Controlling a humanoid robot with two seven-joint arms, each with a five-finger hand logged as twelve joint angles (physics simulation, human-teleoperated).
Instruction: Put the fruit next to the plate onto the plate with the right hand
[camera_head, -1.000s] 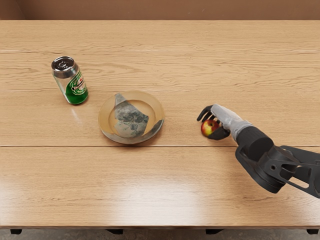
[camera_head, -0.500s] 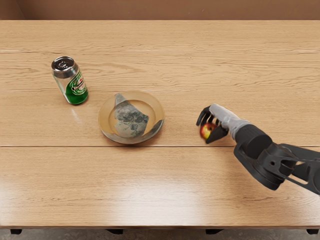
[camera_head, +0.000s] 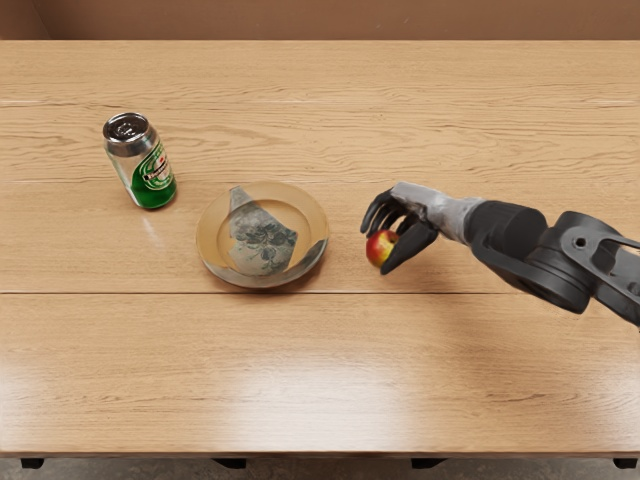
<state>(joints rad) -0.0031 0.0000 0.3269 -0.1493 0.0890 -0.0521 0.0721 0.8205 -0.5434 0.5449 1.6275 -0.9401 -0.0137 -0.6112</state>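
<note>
A small red and yellow apple (camera_head: 379, 246) is held in my right hand (camera_head: 392, 236), whose dark fingers curl around it. The hand and apple hang just right of the plate (camera_head: 214, 216), a shallow tan dish with a grey patterned centre, sitting left of the table's middle. A short gap separates the apple from the plate's right rim. My right arm comes in from the right edge. The left arm is out of view.
A green drink can (camera_head: 141, 161) with a silver top stands tilted left of and behind the plate. The wooden table (camera_head: 320, 380) stretches wide on every side, with its front edge near the bottom of the picture.
My right hand has closed on the apple, lifted it a little and carried it leftward toward the plate. The arm has swung higher in the picture. Plate and can stayed put.
</note>
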